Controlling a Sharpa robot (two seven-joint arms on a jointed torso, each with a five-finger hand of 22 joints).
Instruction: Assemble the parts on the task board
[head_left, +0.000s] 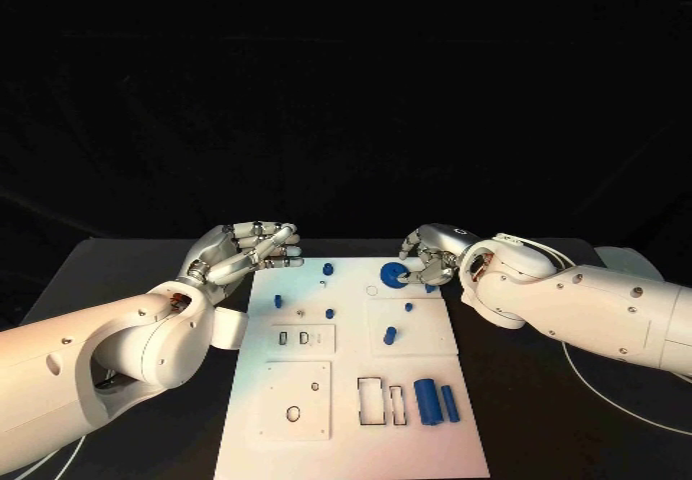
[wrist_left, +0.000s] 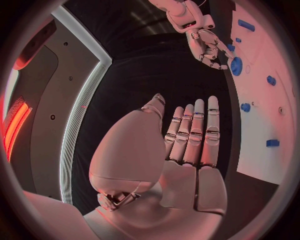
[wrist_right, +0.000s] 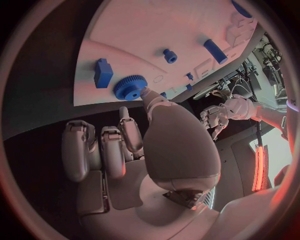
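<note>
Gear (head_left: 392, 274), blue and toothed, lies flat at the far right of the task board (head_left: 353, 400) with the right hand (head_left: 437, 258) at it, a fingertip touching its rim, not clearly gripped; it looks small, light, rigid plastic, best pinched across the toothed edge, teeth may slip. Left hand (head_left: 242, 252) hovers off the board's far left corner, fingers straight and close together, holding nothing; small blue pegs (head_left: 327, 269) and a block (head_left: 430, 290) crowd near the gear.

Two smooth white arms (small dark screws), left hand (head_left: 248, 250) and right hand (head_left: 437, 256) silver, segmented
</note>
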